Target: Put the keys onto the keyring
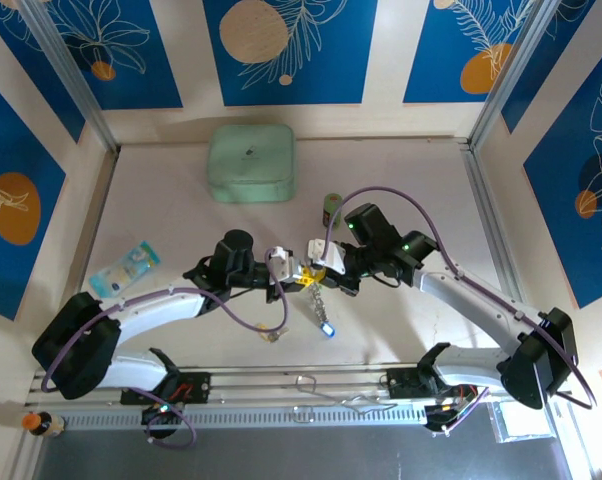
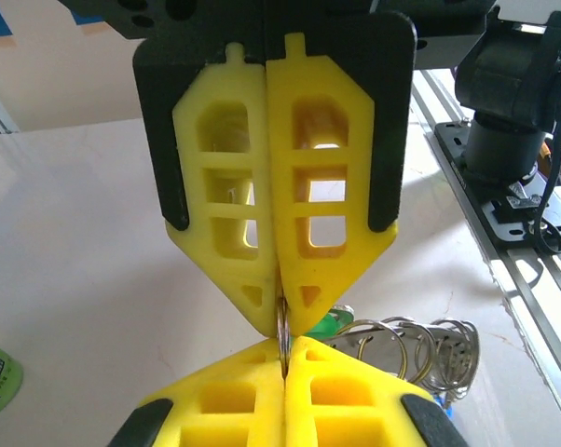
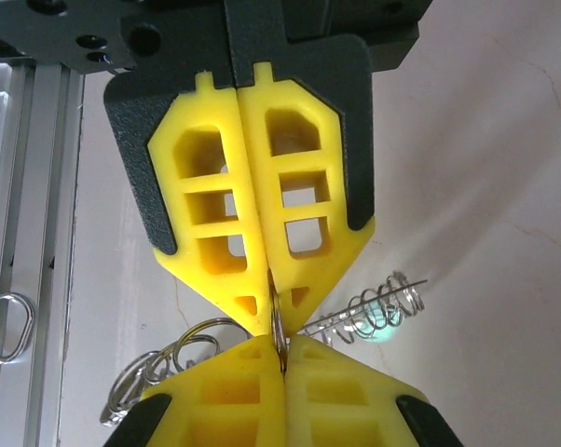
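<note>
Blue walls with leaf pictures stand round a white table (image 1: 181, 200). A green box (image 1: 251, 162) sits at the far side, out of the way.

Both arms meet in the middle of the table. The left claw (image 1: 303, 278) and the right claw (image 1: 328, 268) point at each other, tip to tip. Each claw is squeezed tight shut.

The left wrist view looks down the left claw (image 2: 282, 321). Its yellow fingers (image 2: 229, 214) pinch a thin bit of the ring (image 2: 420, 346), and the other claw pinches the same bit from the other side. The right wrist view shows the same from the right claw (image 3: 273, 312): the wire of the ring (image 3: 364, 312) is caught between both pairs of tips, and its shiny loops stick out on each side.

I think they hold it like this so that each claw has one part of the wire. Then they could pull the loops apart a little and make a gap for the keys.

From above, the rest of the ring trails toward the near edge, with a blue key (image 1: 326, 328) at its end. That key looks like it is on the ring already. A green bit (image 2: 335, 322) peeks out behind the tips. It may be another key, but I cannot tell.

If one claw slips, the wire could spring shut.
</note>
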Tool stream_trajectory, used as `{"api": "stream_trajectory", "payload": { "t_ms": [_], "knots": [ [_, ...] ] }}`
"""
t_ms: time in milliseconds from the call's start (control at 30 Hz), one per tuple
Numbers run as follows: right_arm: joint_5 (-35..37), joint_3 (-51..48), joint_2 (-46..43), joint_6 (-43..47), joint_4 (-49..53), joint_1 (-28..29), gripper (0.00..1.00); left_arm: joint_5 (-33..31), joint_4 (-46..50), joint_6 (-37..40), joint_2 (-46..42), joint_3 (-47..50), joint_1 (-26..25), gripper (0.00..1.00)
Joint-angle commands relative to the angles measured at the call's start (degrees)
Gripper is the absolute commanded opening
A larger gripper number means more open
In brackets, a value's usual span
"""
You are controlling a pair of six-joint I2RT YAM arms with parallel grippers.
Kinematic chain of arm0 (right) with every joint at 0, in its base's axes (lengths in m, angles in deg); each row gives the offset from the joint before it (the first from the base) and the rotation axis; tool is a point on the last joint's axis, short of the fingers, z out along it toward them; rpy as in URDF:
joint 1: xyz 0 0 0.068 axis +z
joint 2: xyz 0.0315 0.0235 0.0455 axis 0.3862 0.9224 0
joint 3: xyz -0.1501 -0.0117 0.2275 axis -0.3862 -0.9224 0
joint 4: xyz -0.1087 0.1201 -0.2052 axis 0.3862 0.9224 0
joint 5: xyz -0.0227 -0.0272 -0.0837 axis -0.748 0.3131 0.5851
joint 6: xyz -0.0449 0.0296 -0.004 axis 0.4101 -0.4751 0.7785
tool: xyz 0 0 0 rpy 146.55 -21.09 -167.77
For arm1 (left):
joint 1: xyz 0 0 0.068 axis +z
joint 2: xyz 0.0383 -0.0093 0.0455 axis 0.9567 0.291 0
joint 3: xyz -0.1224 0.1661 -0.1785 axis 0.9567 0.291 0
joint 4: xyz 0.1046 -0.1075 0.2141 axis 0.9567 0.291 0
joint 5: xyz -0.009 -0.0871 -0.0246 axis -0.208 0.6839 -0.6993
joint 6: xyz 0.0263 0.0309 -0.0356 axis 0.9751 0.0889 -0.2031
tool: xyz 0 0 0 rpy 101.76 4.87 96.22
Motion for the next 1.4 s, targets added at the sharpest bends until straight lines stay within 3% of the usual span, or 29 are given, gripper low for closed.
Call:
{"api": "stream_trajectory", "payload": {
  "t_ms": [0, 100, 300, 633, 967, 1200, 1367],
  "knots": [
    [-5.8, -1.6, -3.0, -1.9, -4.0, -0.6, 0.11, -0.5, -1.4, 1.1, -1.4, -0.8, -0.3, 0.0],
    [-11.0, -7.3, -7.3, -7.0, -11.5, -3.8, 0.24, -0.6, -6.0, -0.2, -1.9, 1.1, -0.2, 0.0],
    [-13.3, -16.0, -12.8, -13.4, -22.2, -5.9, 0.26, 2.4, -11.9, -3.9, -0.9, 2.5, -0.3, 0.0],
    [-8.3, -18.3, -14.9, -13.8, -23.5, -5.6, 0.16, 2.4, -11.4, -3.3, -0.2, 2.5, -0.3, 0.0],
    [-9.3, -17.6, -14.5, -13.3, -21.7, -5.8, 0.14, 2.3, -11.2, -3.0, -0.2, 2.5, -0.3, 0.0],
    [-8.1, -16.8, -13.5, -13.4, -21.1, -5.6, 0.19, 2.4, -11.3, -3.1, -0.6, 2.6, -0.3, 0.0],
    [-8.2, -16.6, -13.8, -13.3, -20.6, -5.6, 0.07, 2.5, -11.4, -3.1, -0.6, 2.6, -0.3, 0.0]
  ]
}}
